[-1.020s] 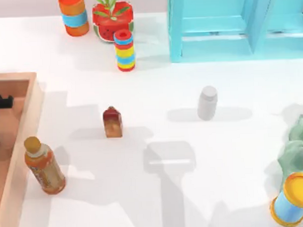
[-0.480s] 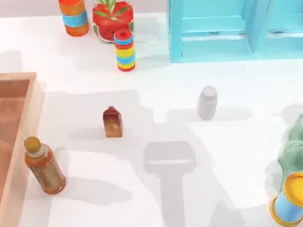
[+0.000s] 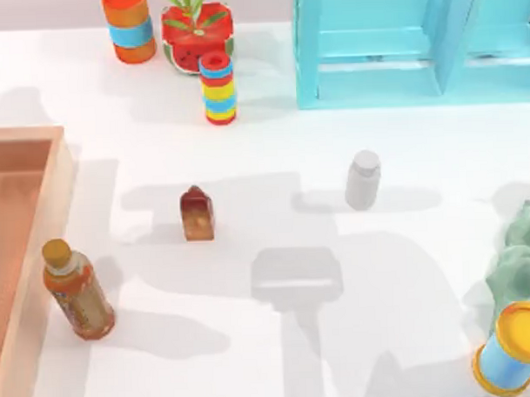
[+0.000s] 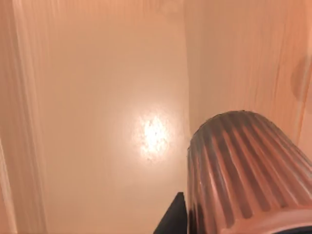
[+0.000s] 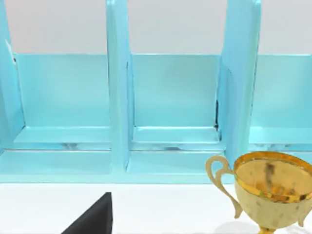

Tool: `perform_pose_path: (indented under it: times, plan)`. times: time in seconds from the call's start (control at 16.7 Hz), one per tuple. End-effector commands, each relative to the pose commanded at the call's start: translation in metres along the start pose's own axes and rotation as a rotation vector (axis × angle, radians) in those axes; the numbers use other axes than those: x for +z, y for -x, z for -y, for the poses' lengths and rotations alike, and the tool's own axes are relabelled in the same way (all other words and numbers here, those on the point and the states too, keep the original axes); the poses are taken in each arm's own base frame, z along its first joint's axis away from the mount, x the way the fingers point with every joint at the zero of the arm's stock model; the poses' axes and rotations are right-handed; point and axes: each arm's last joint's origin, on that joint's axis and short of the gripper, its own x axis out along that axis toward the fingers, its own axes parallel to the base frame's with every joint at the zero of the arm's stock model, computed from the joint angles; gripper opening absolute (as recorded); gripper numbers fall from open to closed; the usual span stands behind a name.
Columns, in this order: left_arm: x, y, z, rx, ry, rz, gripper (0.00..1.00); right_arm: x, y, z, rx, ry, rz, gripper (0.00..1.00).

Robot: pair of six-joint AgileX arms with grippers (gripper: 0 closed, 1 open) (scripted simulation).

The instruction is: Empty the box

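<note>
The box (image 3: 40,250) sat at the counter's (image 3: 288,354) left edge. My left wrist view looked down into the box (image 4: 97,122), where a ribbed cup showed close to the camera; I could not tell how my left jaws stood. An orange bottle (image 3: 77,290) stood just outside the box's wall. My right wrist faced the turquoise shelf (image 5: 170,112) and a gold cup (image 5: 268,195); whether those jaws were open I could not tell.

The box (image 3: 39,224) is reddish-brown wood, the shelf unit (image 3: 373,47) turquoise, the trophy cup (image 5: 268,192) gold.
</note>
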Motion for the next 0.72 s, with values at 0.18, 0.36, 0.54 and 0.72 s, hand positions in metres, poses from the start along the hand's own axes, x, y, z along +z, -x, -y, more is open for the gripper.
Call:
perform_pose_path:
  times: [0.18, 0.36, 0.54, 0.72]
  plan:
    - [0.001, -0.002, -0.001, 0.002, 0.002, -0.004, 0.0, 0.0, 0.0, 0.0, 0.0, 0.0, 0.0, 1.0]
    - [0.006, -0.017, 0.008, 0.011, 0.008, -0.055, 0.0, 0.0, 0.0, 0.0, 0.0, 0.0, 0.0, 1.0]
    - [0.016, -0.036, 0.046, 0.061, 0.013, -0.08, 0.0, 0.0, 0.0, 0.0, 0.0, 0.0, 0.0, 1.0]
    - [0.017, -0.04, 0.11, 0.099, 0.015, 0.002, 0.0, 0.0, 0.0, 0.0, 0.0, 0.0, 0.0, 1.0]
